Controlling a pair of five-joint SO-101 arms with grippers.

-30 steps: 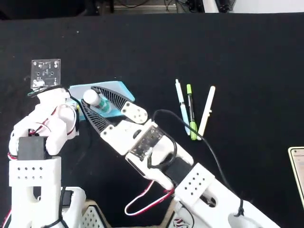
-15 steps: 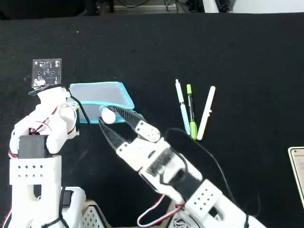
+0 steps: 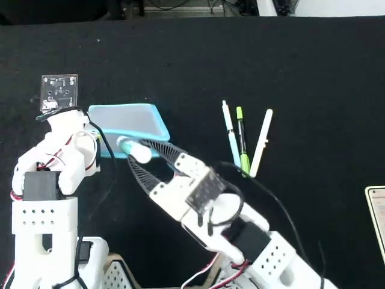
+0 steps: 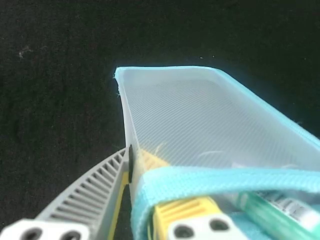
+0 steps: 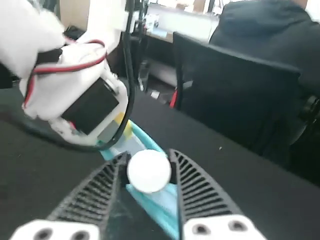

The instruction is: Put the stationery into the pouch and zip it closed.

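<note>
A light-blue mesh pouch point(image 3: 132, 120) lies open at the left of the black table. My left gripper point(image 3: 97, 143) is shut on its near left edge; in the left wrist view the left gripper point(image 4: 137, 195) pinches the teal rim of the pouch point(image 4: 210, 130). My right gripper point(image 3: 136, 150) is shut on a green marker with a white cap point(image 3: 133, 148), held at the pouch's front rim. In the right wrist view the marker's cap point(image 5: 148, 171) sits between the fingers. The marker's green end is at the pouch's mouth. Three pens point(image 3: 242, 141) lie to the right.
A small circuit board is mounted on the left arm point(image 5: 75, 95). A pale flat object point(image 3: 377, 211) pokes in at the right edge. The table's back and far right are open black surface.
My right gripper pulled the marker back from over the pouch toward the front, then swung its green end toward the pouch's front rim. The left arm kept still.
</note>
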